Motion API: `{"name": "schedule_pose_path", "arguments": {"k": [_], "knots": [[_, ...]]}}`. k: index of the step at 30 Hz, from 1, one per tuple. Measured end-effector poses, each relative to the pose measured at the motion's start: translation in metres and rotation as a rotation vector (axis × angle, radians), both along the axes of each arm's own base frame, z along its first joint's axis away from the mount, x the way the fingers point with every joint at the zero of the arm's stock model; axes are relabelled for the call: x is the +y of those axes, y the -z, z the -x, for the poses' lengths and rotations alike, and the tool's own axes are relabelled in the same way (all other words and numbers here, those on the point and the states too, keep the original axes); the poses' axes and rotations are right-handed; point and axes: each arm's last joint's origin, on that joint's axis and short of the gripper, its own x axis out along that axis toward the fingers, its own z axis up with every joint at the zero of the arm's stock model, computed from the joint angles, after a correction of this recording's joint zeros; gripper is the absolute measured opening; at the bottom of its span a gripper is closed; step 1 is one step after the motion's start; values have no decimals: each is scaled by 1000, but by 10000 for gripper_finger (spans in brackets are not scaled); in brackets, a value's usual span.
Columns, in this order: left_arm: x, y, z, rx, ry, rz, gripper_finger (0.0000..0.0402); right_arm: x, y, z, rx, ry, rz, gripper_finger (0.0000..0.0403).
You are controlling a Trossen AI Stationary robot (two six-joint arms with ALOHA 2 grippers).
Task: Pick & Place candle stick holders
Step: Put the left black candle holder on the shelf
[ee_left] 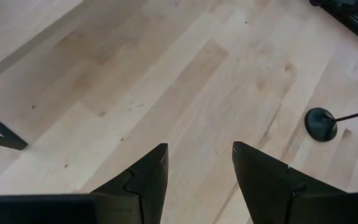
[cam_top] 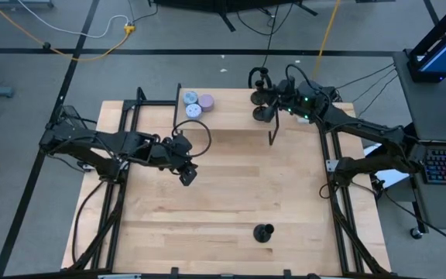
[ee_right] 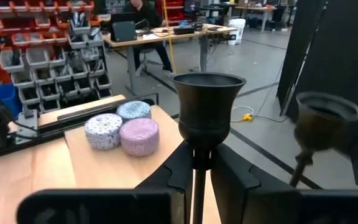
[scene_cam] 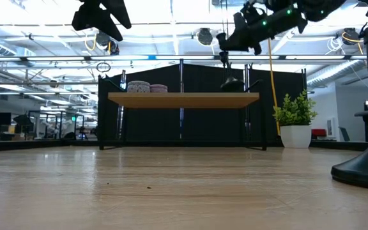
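High view shows the right gripper at upper right of centre, jaws pinching a holder by its upright stem above the table, while the left gripper, jaws spread, waits mid-left, empty.

Light wood table, three round tins at far edge, black candle stick holder near front edge

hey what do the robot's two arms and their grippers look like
Both arms are dark, jointed and slim, with black cables looping off them. The left gripper ends in two matte-black, wedge-shaped fingers with a notched seam. The right gripper looks the same, with small green lights glowing on its wrist.
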Motion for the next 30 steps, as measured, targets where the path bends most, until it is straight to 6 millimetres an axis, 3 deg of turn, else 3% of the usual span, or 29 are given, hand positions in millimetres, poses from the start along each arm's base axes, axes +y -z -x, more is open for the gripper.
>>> {"name": "schedule_pose_path", "arguments": {"k": [15,30], "knots": [[1,0,0,-8,-40,20,184,-1,32,7,-70,69,38,39],[2,-1,-1,-30,-73,32,184,-1,33,7,-109,70,-15,43]]}}
